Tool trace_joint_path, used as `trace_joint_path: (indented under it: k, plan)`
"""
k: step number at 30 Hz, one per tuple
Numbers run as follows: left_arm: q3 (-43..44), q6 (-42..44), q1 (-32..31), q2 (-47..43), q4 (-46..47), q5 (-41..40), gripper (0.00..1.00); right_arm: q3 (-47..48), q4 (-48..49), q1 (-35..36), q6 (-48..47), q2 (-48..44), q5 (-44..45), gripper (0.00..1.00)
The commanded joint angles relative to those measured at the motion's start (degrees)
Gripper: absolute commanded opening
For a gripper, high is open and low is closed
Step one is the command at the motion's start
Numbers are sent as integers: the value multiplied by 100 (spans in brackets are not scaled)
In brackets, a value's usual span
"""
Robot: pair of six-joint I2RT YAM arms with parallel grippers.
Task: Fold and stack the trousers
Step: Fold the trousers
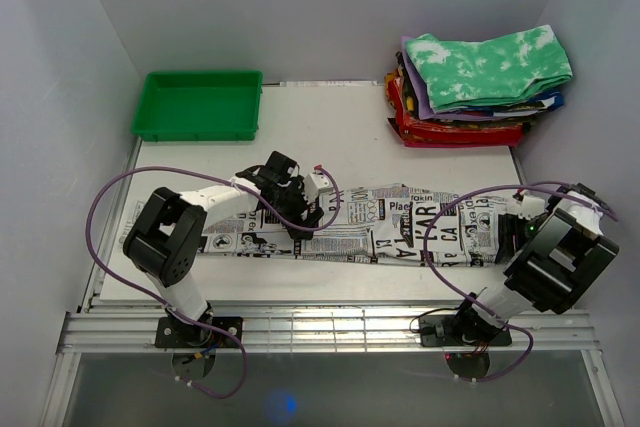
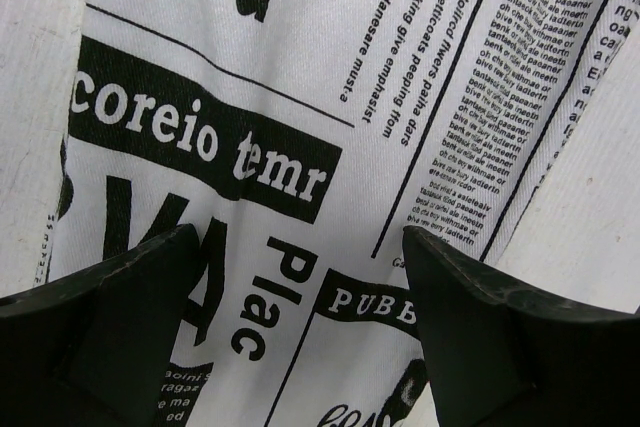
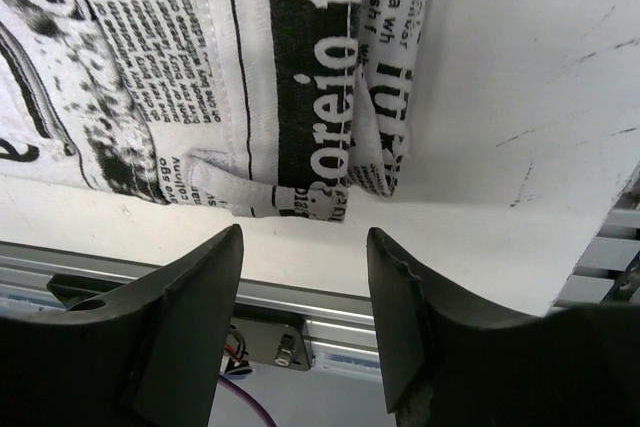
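Trousers [image 1: 400,227] lie stretched out — left gripper [image 2: 300,242] and right gripper [image 3: 305,237] jaws apart, holding nothing.

Trousers [image 1: 400,227] lie crosswise on the table [image 1: 330,127].
Behind them: tray [image 1: 200,105] at left, stacked clothes [image 1: 475,87] at right.

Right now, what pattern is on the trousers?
The trousers are white with black newspaper print; the left wrist view shows it best.

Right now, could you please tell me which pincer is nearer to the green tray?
Left. The left pincer is over the trousers, diagonally in front of the green tray; the right pincer is at their right end, much farther away.
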Motion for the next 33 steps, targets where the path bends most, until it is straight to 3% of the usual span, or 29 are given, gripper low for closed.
trace_joint_path:
  k: [1, 11, 14, 15, 19, 26, 33]
  plan:
    - [-64, -78, 10, -62, -112, 18, 94, 256, 23, -29, -79, 64, -344, 58]
    - [-38, -157, 10, 0, -173, -44, 94, 318, 331, -29, 35, 468, -599, 49]
    - [-64, -166, 10, 44, -165, -132, 94, 344, 331, -29, 36, 486, -582, 35]
    - [-81, -157, 10, 52, -173, -149, 94, 362, 322, -29, 27, 469, -564, 25]
    - [-204, -174, 10, 105, -173, -211, 94, 564, 129, -29, -78, 345, -512, 8]
    - [-468, -51, 10, 149, -235, -158, 93, 942, -152, -29, -412, 161, -126, 8]
    - [-565, 28, 10, 246, -270, -255, 92, 574, -100, -29, -860, 38, 533, 8]
